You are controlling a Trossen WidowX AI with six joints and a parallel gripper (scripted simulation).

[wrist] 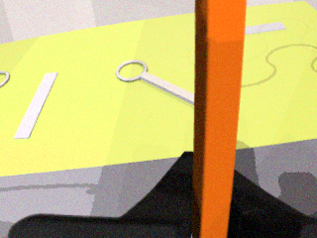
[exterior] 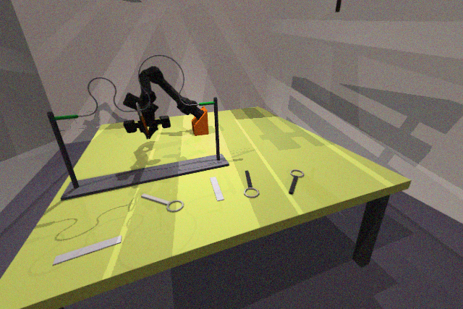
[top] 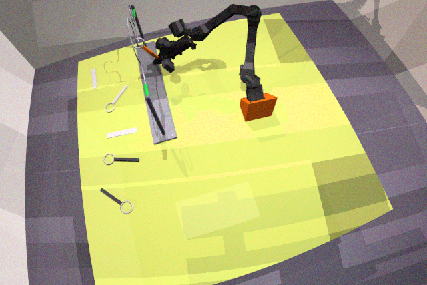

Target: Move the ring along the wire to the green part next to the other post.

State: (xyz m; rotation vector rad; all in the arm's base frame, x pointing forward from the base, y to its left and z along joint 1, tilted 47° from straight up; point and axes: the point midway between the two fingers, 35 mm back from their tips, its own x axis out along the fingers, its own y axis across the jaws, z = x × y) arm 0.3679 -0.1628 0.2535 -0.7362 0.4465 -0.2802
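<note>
My gripper (top: 159, 59) (exterior: 149, 134) is shut on the orange handle (top: 150, 52) (exterior: 145, 124) (wrist: 219, 99). The ring (top: 138, 47) at its far end is around or close against the thin grey wire (exterior: 161, 55), at the low stretch between the two loops; whether it touches is too small to tell. In the exterior view the ring is nearly edge-on. One green part (top: 134, 12) (exterior: 66, 116) is by the left post (exterior: 63, 148); the other green part (top: 146, 89) (exterior: 206, 103) is by the right post (top: 155, 116) (exterior: 216, 129). The wrist view shows neither ring nor wire.
The posts stand on a grey base (top: 170, 134) (exterior: 149, 175). On the yellow table lie a white ring tool (top: 119, 95) (exterior: 155, 199) (wrist: 168, 88), two white strips (top: 122, 133) (top: 94, 78) and two black-handled rings (top: 126, 159) (top: 111, 196). The wire's tall loop rises beside the arm in the exterior view.
</note>
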